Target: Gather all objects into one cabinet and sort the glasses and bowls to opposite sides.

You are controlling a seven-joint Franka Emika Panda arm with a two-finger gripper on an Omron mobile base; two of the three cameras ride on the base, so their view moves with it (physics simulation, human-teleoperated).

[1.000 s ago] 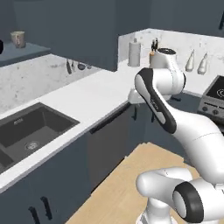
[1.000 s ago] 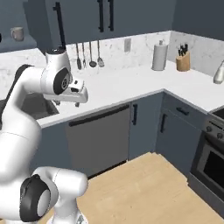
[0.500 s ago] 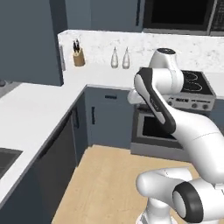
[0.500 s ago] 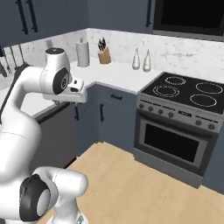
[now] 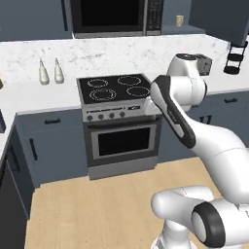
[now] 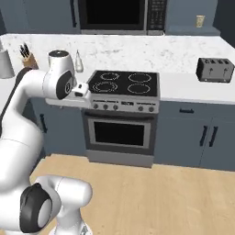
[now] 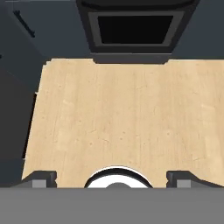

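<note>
Stove (image 5: 115, 88) with four burner rings and an oven door (image 7: 133, 27) past the fingers; microwave (image 5: 113, 16) above; two pale bottles (image 5: 50, 71) on the counter (image 6: 193, 87); toaster (image 6: 215, 69); knife block (image 6: 27, 58); light wood floor (image 7: 122, 118) under the fingers.

Glossy white rounded arm links, dark joint rings — small dark fingertips (image 7: 40, 178)

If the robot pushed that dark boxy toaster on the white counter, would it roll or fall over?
Probably neither. The dark boxy toaster looks low and wide with a flat base, so it would likely slide along the white counter rather than tip. Its box shape gives it nothing to roll on.
</note>
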